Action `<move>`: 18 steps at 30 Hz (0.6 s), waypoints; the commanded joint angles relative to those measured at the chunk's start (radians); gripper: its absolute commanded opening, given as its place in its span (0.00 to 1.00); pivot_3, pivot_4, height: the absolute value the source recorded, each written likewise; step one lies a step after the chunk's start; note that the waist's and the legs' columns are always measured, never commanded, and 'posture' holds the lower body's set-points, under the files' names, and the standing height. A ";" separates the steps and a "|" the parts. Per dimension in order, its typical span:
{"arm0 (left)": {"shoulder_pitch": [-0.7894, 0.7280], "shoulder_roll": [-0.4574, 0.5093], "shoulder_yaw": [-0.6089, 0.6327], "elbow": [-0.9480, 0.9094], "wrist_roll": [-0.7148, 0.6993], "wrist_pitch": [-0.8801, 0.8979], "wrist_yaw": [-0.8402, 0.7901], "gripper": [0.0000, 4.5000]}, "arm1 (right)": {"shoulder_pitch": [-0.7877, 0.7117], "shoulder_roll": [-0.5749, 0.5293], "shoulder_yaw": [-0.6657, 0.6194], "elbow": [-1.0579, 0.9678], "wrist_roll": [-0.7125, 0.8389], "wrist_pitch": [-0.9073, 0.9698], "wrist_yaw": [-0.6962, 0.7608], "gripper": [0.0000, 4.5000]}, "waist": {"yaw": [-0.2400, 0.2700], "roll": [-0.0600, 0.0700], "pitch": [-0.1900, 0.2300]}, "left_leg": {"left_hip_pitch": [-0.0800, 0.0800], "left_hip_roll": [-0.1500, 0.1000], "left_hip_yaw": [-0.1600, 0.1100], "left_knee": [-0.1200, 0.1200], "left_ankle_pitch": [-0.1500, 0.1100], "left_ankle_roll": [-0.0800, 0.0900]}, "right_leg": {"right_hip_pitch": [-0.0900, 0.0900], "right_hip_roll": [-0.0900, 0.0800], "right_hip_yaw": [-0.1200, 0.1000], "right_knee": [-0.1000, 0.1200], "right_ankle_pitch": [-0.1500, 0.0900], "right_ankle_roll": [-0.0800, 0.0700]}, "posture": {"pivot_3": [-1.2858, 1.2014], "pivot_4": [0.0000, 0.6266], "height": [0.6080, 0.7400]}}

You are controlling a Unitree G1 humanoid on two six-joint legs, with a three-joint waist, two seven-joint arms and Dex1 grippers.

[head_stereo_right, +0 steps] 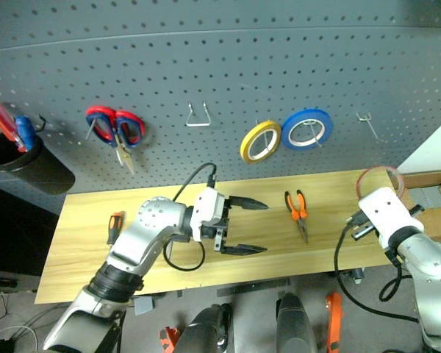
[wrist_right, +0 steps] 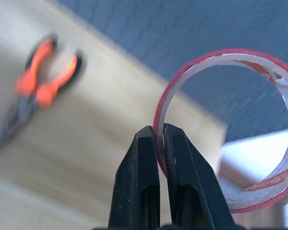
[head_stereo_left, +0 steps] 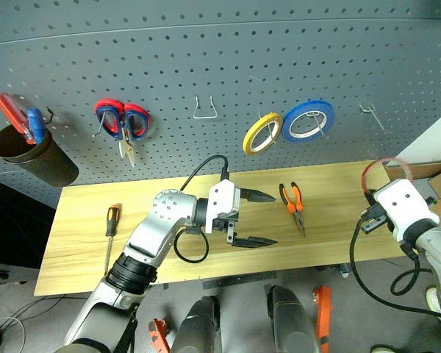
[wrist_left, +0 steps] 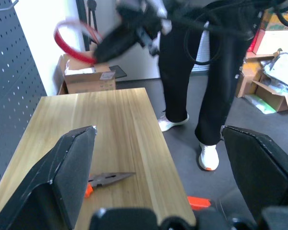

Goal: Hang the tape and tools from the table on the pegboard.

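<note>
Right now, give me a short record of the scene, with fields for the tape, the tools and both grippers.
tape: red ring, pinched by its rim, lifted off the table
right gripper: jaws shut on the tape
left gripper: jaws open, empty, above the table
pliers: lying on the table
screwdriver: lying on the table
pegboard: empty hook between scissors and yellow roll

Blurred pliers (wrist_right: 36, 91), tape (wrist_right: 230, 129) edge-cropped

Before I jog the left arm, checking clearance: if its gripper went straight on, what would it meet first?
Probably nothing soon: the left gripper points along the table, above the pliers, towards floor.
</note>
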 commanded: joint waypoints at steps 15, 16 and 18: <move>-0.070 -0.059 0.037 0.053 0.017 -0.068 0.050 1.00 | -0.450 0.035 0.000 0.469 0.116 -0.194 -0.020 0.01 | -0.018 -0.001 0.000 | -0.002 0.000 0.000 -0.001 0.000 0.000 | -0.002 -0.001 -0.002 0.001 0.000 0.000 | 0.43 0.48 1.00; -0.070 -0.059 0.038 0.054 0.018 -0.068 0.052 1.00 | -0.457 0.044 0.003 0.491 0.122 -0.207 -0.023 0.01 | -0.018 -0.001 0.000 | -0.002 0.000 0.000 -0.001 0.000 0.000 | -0.002 -0.001 -0.002 0.001 0.000 0.000 | 0.43 0.48 1.00; -0.070 -0.057 0.040 0.054 0.019 -0.068 0.058 1.00 | -0.473 0.061 0.005 0.533 0.129 -0.224 -0.035 0.01 | -0.018 -0.001 0.000 | -0.001 0.000 0.001 -0.001 0.000 0.000 | -0.002 -0.001 -0.001 0.001 0.000 0.000 | 0.43 0.48 1.00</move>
